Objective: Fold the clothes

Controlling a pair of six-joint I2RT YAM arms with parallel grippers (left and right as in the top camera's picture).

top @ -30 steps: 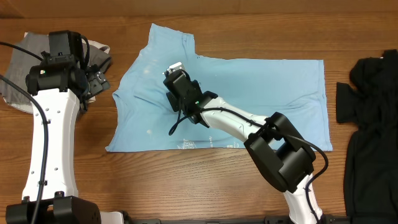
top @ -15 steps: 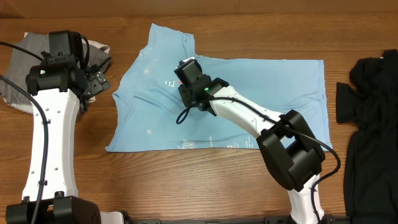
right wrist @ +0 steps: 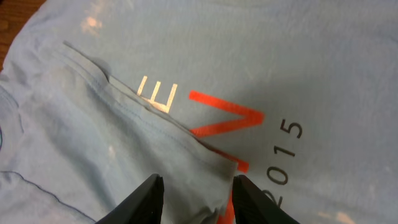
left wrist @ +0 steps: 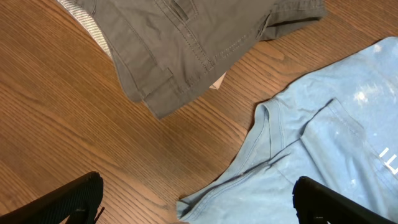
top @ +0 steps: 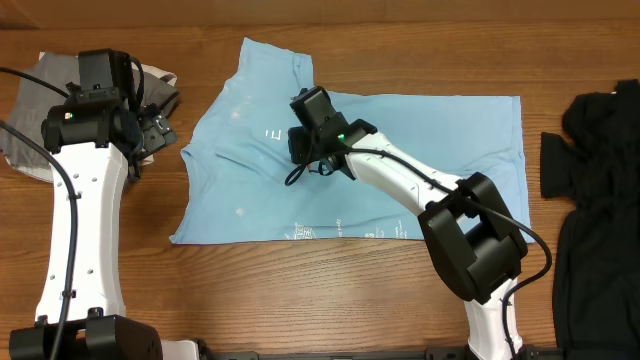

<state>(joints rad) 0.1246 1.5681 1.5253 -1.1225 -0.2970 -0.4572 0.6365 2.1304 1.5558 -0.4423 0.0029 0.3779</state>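
Wood-grain table (top: 300,290) bears a creased, soft blue T-shirt (top: 450,130).

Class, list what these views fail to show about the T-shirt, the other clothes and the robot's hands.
- Overhead: the right hand hides its own fingertips.
- Right wrist: unclear whether the fingers pinch the T-shirt or only straddle its fold; that fold covers part of the print.
- Overhead: the right edge cuts off the dark clothes; the left arm covers part of the grey garment.
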